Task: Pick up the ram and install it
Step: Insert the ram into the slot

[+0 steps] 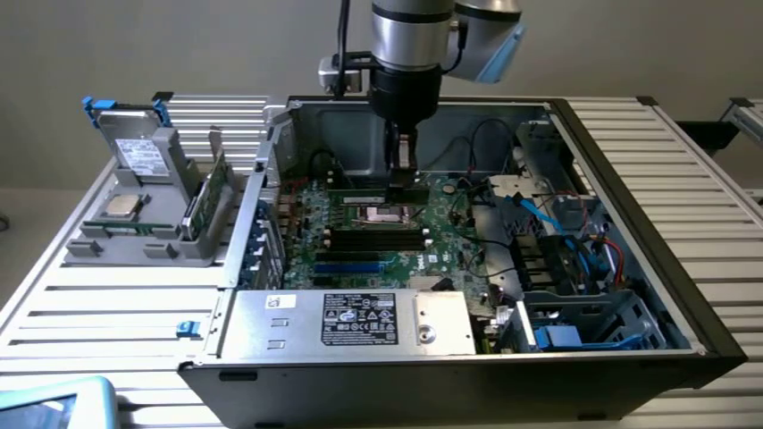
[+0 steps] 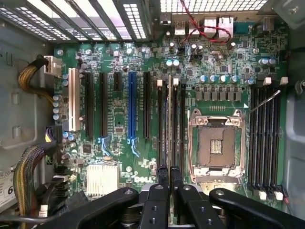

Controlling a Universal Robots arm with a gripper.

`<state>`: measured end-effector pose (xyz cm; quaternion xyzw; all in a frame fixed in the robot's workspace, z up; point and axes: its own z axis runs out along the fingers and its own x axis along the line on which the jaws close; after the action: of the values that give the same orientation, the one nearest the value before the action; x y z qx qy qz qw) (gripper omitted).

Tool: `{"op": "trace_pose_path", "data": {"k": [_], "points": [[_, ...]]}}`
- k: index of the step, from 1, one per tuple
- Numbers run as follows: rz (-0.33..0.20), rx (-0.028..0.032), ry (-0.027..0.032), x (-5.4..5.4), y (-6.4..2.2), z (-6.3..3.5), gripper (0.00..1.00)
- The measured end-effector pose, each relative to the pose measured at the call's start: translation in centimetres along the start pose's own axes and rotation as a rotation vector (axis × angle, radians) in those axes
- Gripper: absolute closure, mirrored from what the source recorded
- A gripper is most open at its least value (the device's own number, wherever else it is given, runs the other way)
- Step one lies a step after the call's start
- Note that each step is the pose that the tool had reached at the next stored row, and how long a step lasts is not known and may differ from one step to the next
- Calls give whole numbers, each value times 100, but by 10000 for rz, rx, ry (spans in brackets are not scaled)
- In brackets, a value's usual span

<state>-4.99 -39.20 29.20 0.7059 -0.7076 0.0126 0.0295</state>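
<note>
Fingers point(image 2: 163, 177) clenched on the ram point(image 2: 169, 119), edge-on. Ram runs fwd from fingers along mobo slots point(image 2: 182, 119). CPU socket point(image 2: 217, 143) just beside.

One robot arm point(image 1: 412, 36) carries one gripper point(image 2: 168, 174), and there is one ram stick point(image 2: 170, 119), seen edge-on. One open computer case point(image 1: 477, 393) holds one motherboard point(image 2: 119, 62) and one silver power supply point(image 1: 346, 322). The board has one CPU socket point(image 2: 217, 143), one pale finned heatsink point(image 2: 102, 179) and six expansion slots: one white slot point(image 2: 74, 100), one blue slot point(image 2: 132, 105) and four black slots point(image 2: 89, 105). Beyond the socket run four black memory slots point(image 2: 265, 138). Outside the case, one grey rack point(image 1: 131, 241) carries one silver drive point(image 1: 143, 152) and one processor chip point(image 1: 123, 207).
</note>
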Motion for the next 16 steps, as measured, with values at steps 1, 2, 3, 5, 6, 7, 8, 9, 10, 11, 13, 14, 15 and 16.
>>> {"op": "trace_pose_path", "data": {"k": [1, 2, 3, 5, 6, 7, 8, 9, 10, 11, 13, 14, 15, 16], "points": [[0, -1, 1, 1, 0, 18, 86], [0, 0, 1, 2, -1, 36, 86], [-1, -1, 2, 4, -2, 54, 86], [0, -1, 1, 9, -2, 91, 86], [0, -1, 1, 11, -3, 109, 86], [0, -1, 1, 13, -3, 128, 86], [0, -1, 2, 16, -4, 146, 86], [0, -1, 2, 18, -4, 164, 86], [0, 0, 0, 20, -5, 183, 86], [-1, 0, 1, 23, -5, 202, 86], [0, -1, 2, 28, -6, 238, 86], [0, -1, 1, 29, -6, 257, 86], [1, 0, 0, 31, -7, 275, 86], [0, 0, 1, 32, -7, 293, 86]]}}
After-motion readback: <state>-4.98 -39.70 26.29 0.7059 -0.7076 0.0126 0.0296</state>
